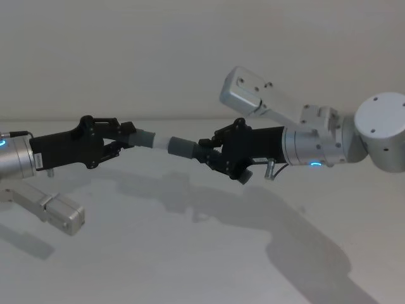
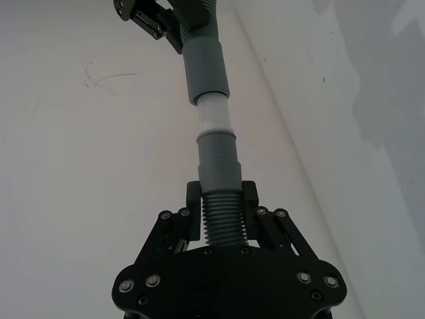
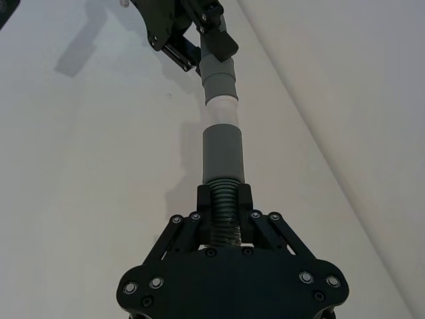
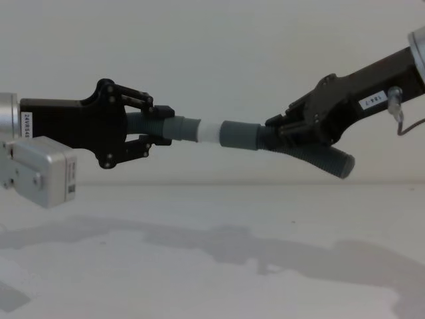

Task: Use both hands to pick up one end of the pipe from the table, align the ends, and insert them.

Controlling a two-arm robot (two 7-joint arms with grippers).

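- The left gripper [image 4: 151,130] is clenched on the short pipe [image 4: 174,128]; the right gripper [image 4: 287,129] is clenched on the long pipe [image 4: 279,143], both raised above the table [image 4: 199,266].
- The white tip [image 4: 208,130] sits partly inside the collar [image 4: 240,135].
- A slight tilt could jam the push or twist a pipe in its grip.
- No containers here.

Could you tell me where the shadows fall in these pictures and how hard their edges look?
Head view: soft grey shadows of both arms lie on the table below the joined pipe, spreading toward the lower right. Chest view: a faint blurred band runs across the table beneath the left gripper and right gripper.
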